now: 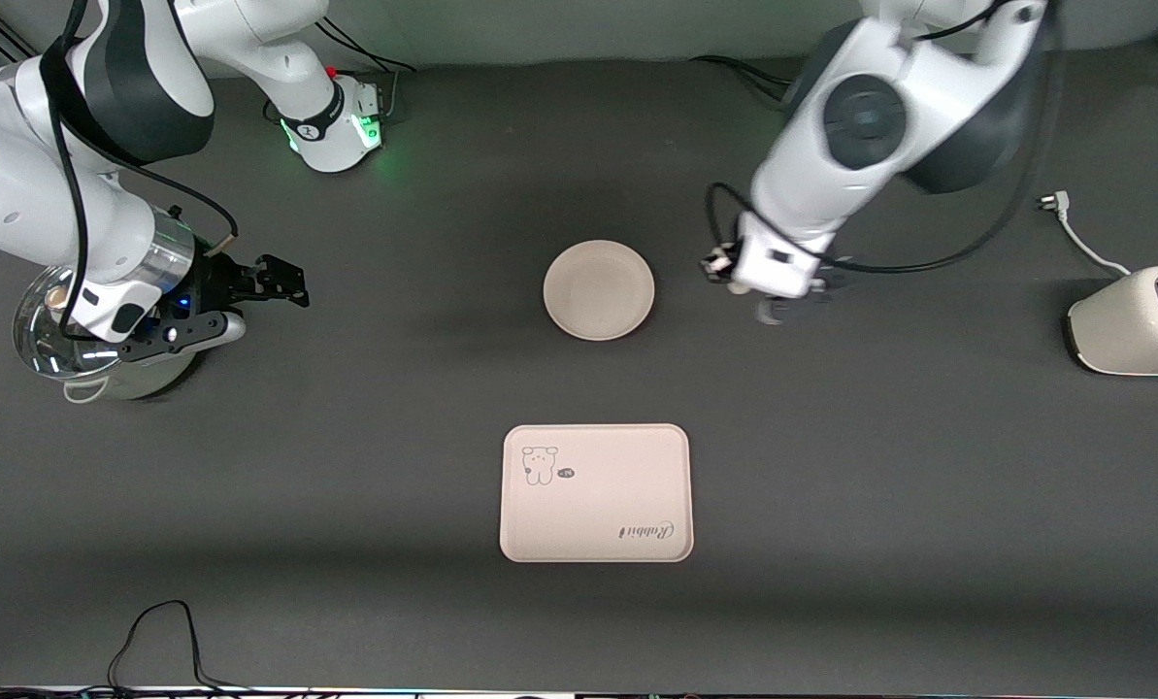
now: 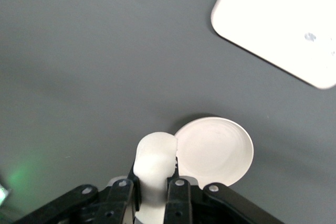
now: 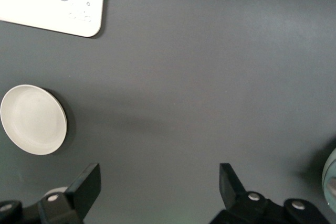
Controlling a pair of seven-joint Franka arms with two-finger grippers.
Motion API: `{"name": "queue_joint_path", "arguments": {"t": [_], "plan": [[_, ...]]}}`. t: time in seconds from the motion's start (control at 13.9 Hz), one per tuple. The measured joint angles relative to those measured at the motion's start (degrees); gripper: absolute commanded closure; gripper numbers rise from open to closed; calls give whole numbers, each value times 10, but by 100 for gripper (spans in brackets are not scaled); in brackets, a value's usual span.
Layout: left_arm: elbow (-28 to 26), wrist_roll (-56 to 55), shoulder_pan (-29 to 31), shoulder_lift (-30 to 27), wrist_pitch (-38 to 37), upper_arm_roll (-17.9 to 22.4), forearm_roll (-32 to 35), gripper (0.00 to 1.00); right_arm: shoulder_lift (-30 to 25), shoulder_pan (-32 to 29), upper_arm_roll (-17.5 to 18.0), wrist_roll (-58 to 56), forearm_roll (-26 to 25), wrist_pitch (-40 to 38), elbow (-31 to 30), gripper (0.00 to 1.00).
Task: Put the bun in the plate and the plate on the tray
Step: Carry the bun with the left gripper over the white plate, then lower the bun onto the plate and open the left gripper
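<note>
Dark grey matting covers the whole worktop (image 1: 365, 505), with the two arm bases along its farther edge. Largest of the loose things is the tray (image 1: 595, 493), cream-pink and rectangular, lying flat nearest the front camera with its cartoon animal in one corner and the "Rabbit" script in the corner diagonal to it; nothing rests on it. A white toaster (image 1: 1137, 320) sits at the left arm's end of the worktop, and a glass-lidded pot (image 1: 93, 340) stands at the right arm's end, partly covered by the right arm. Farther from the front camera than the tray, and well apart from it, lies the plate (image 1: 599, 289), round, cream and bare inside.

Beside the plate, toward the left arm's end, the left gripper (image 1: 780, 303) hangs over bare matting, clamped on the bun (image 2: 153, 169); in the left wrist view the off-white lump sits between the two dark fingers, its rounded end showing just at the plate's rim. Over bare matting between the pot and the plate waits the right gripper (image 1: 266, 283), its fingers spread wide with nothing between them.
</note>
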Motion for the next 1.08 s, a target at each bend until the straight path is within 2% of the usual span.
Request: {"name": "queue_joint_path", "arguments": {"t": [0.22, 0.36, 0.79, 0.86, 0.93, 1.0, 1.08], "plan": [[-13, -55, -89, 67, 79, -1, 37, 72, -1, 0, -2, 22, 0, 0, 0, 0], [-15, -75, -127, 116, 130, -2, 53, 71, -1, 0, -3, 24, 0, 0, 0, 0], [-14, -87, -173, 224, 220, -2, 90, 72, 6, 3, 0, 28, 2, 1, 0, 0], [-14, -91, -178, 234, 229, -2, 90, 67, 8, 6, 1, 28, 3, 1, -1, 0], [-14, -95, -182, 242, 236, -2, 91, 43, 10, 11, 1, 28, 3, 0, -2, 0], [-13, -103, -185, 246, 239, -2, 91, 13, 11, 16, 2, 30, 3, 0, -4, 0], [-13, -112, -187, 247, 239, -2, 91, 1, 11, 19, 3, 31, 3, 0, -7, 0]]}}
